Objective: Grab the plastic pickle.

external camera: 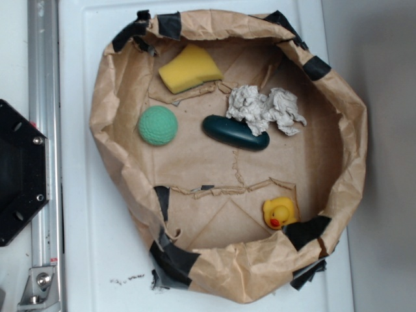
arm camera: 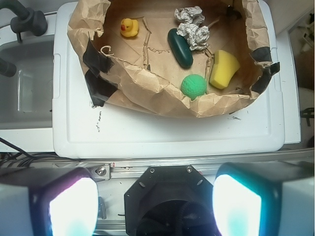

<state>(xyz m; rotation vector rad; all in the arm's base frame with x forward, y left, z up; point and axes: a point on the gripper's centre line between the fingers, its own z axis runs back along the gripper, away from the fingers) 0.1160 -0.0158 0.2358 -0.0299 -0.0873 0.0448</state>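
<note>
**Gripper wide, far from the pickle**

In the wrist view the gripper (arm camera: 147, 206) fills the bottom edge, fingers (arm camera: 71, 206) spread wide, holding nothing. The pickle (arm camera: 180, 47) lies upper centre inside the paper nest (arm camera: 147, 81), touching crumpled paper (arm camera: 193, 29), near the ball (arm camera: 193, 86), sponge (arm camera: 224, 69) and duck (arm camera: 129, 27).

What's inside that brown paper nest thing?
Inside the paper nest lie a dark green pickle, a green ball, a yellow sponge, a rubber duck and crumpled paper, which overlaps the pickle's end.
</note>
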